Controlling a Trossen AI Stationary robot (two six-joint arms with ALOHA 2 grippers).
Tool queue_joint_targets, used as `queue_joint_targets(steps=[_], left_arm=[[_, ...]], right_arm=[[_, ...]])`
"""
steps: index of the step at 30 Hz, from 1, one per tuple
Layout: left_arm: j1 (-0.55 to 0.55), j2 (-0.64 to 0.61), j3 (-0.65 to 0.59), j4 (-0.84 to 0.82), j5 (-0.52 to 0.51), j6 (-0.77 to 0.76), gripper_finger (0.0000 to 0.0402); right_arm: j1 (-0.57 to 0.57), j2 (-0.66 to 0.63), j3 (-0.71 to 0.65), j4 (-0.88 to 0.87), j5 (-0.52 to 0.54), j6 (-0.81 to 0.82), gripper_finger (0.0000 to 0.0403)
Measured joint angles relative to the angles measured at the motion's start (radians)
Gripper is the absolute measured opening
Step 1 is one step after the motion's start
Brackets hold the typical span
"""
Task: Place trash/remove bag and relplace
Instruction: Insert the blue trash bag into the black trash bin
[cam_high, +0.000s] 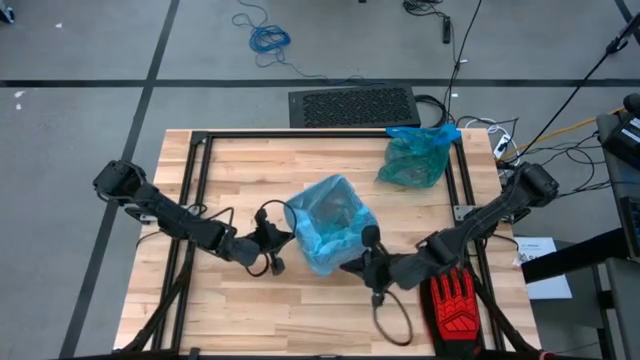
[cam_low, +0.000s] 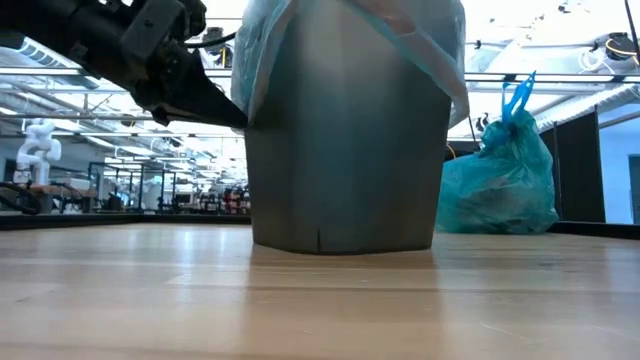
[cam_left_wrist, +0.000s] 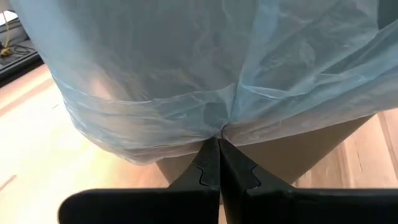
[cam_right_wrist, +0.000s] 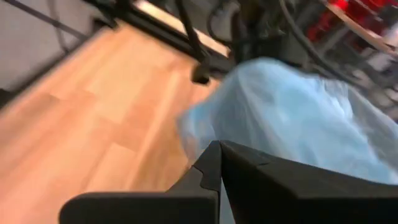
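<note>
I'm pinching the blue bag (cam_left_wrist: 211, 81) hem with my left gripper (cam_left_wrist: 218, 144), frame centre, over the bin (cam_low: 345, 130). My right gripper (cam_right_wrist: 219, 147) is moving, closed, empty, beside the bag.

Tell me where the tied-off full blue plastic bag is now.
In the high view the tied blue plastic bag sits at the table's far right corner, apart from the lined grey bin at centre.

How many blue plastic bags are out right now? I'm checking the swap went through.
2. One blue bag lines the grey bin at the table's middle; a tied, full bag sits near the table's far right corner. None seem hidden.
</note>
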Motion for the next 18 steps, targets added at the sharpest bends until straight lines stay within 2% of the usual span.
queue_joint_targets(steps=[6, 14, 18], left_arm=[[0.009, 0.0, 0.0, 0.006, 0.004, -0.002, 0.0], [0.009, 0.0, 0.0, 0.015, 0.004, -0.003, 0.0], [-0.011, 0.0, 0.0, 0.016, 0.003, -0.004, 0.0]], right_arm=[[-0.01, 0.104, 0.0, 0.008, 0.138, 0.006, 0.0], [-0.018, 0.243, -0.001, 0.009, 0.167, 0.12, 0.0], [-0.007, 0.26, -0.002, 0.01, 0.167, 0.166, 0.0]])
